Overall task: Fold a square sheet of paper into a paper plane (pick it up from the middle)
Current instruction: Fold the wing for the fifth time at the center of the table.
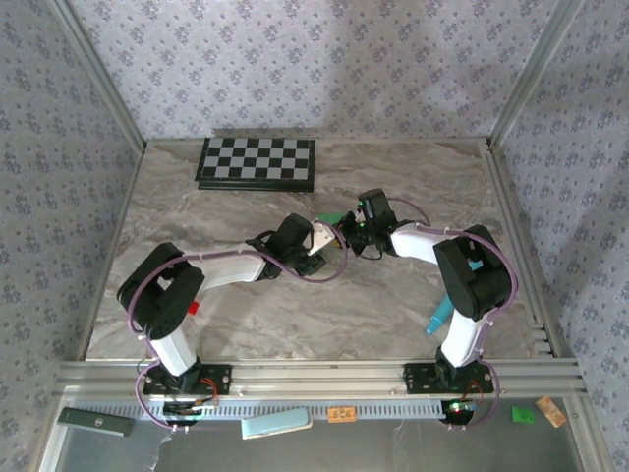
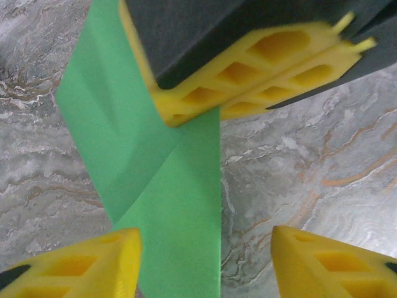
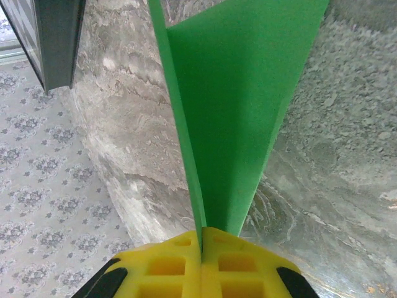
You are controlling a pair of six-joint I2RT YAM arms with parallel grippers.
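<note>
The right wrist view has the right gripper (image 3: 200, 241) at bottom centre. Its yellow fingers are pressed together on the lower edge of the green paper (image 3: 242, 93), which rises from them as a folded sheet with a sharp crease up its left side.

The left wrist view gives the other side. The left gripper (image 2: 205, 248) has its yellow fingers wide apart at the bottom corners. The paper's lower part runs down between them, close by the left-hand one, and they do not pinch it. The other arm's closed fingers bite the paper at top centre, and diagonal creases cross the green.

From above, both grippers meet in the middle of the frame with a small patch of green between them, over the grey marbled table (image 1: 393, 177). A checkerboard (image 1: 257, 162) lies at upper centre. A red block (image 1: 194, 307) sits by the left arm, and a teal marker (image 1: 439, 320) lies by the right arm at lower right. Flower-patterned wallpaper (image 1: 295, 59) lines the walls.
</note>
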